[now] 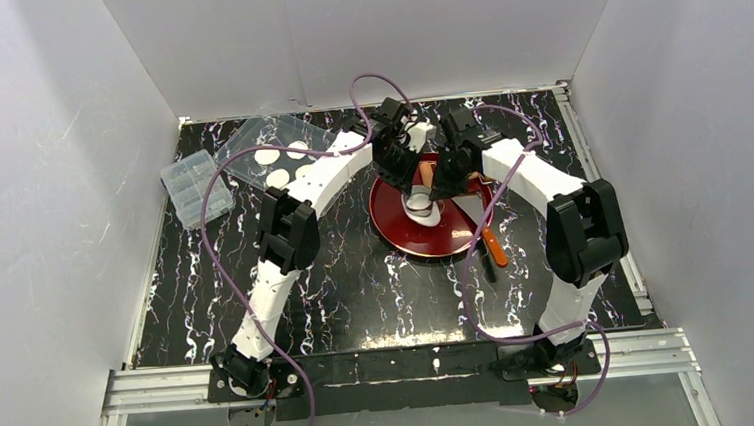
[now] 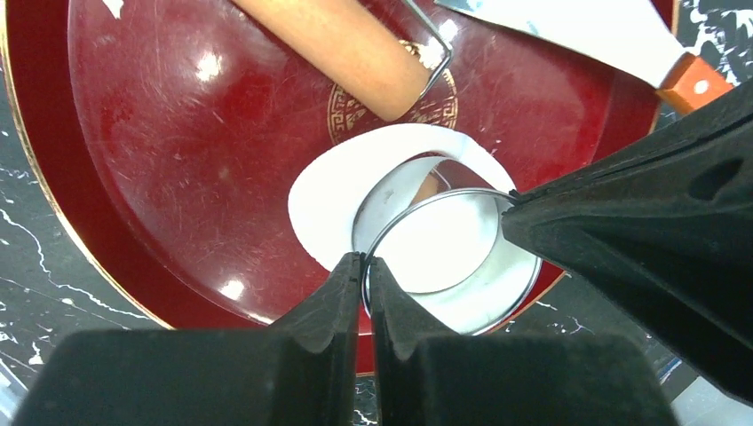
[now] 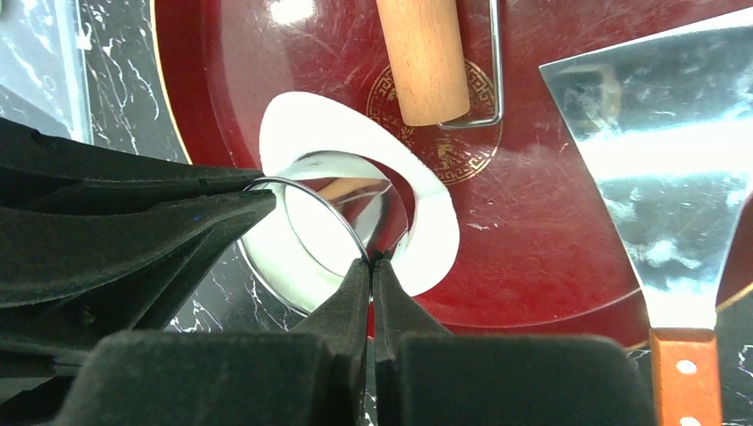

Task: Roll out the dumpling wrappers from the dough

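- Over the red plate [image 2: 178, 133], L pincer [image 2: 366, 266] is nipped tight on the thin rim of a metal ring [image 3: 355, 191], fingers nearly touching.
- R pincer [image 3: 373, 266] is clamped the same way on the ring's rim, opp. side from L.
- Ring stands on the dough [image 2: 324, 195], a flattened white patch that sticks out past it toward 12 and 9 o'clock in L wrist view; white also shows inside the ring.
- Rolling pin [image 2: 342, 44], wood w/ wire frame, lies on plate at 12 o'clock of the ring, just apart from the dough.
- Scraper [image 3: 639, 160], steel blade w/ orange handle, at 3 o'clock in R wrist view, blade on plate.
- Top view: four wrappers [image 1: 267, 158] on a clear tray [image 1: 248, 142] at 10 o'clock of plate, well apart; clear box [image 1: 194, 189] by it on the marbled tabletop [image 1: 358, 284].
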Motion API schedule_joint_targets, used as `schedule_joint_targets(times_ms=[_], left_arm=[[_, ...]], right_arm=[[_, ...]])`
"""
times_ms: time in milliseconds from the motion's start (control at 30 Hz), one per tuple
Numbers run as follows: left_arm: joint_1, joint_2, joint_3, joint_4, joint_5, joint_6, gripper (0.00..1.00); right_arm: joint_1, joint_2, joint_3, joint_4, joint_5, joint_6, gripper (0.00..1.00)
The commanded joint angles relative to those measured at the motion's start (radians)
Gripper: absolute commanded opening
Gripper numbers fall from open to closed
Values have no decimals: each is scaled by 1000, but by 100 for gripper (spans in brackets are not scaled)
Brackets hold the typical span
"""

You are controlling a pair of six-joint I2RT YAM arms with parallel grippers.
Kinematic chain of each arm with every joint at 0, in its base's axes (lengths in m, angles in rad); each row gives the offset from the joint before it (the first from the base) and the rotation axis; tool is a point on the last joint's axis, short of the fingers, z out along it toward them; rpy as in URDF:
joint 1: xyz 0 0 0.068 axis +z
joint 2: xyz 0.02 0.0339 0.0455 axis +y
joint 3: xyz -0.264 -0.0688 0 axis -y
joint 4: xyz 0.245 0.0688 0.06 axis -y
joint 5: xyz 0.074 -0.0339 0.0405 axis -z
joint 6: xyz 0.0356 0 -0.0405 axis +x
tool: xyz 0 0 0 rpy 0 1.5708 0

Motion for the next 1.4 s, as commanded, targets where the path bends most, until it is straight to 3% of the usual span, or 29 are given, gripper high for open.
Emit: schedule_joint_targets(times_ms=[0,433,733,900,1033,1133,1200,1367], left_arm=[[-13,-86,-2,-68,32,12,0],[-21,-59,-357,48,-42,31,0],[-50,-33,-320,71,-34,9,0],[-50,-37,-347,65,-64,29,0],[-50,-56,-352,66,-64,21,0],[-50,-60,-346,64,-68,19,0],[-50,-58,-344,65,-72,17,0],[-49,-58,-347,60,-73,13,0]], right_arm=[[-28,-78,49,56,65,-10,1],[-14,45,-145,204,49,11,1],[-11,-4,-184,180,86,-40,1],[-2,44,-143,180,92,-28,1],[32,91,-97,169,100,-27,21],[49,88,-77,167,115,-26,28],[50,76,-84,167,136,-20,25],[50,83,-116,141,209,-18,1]])
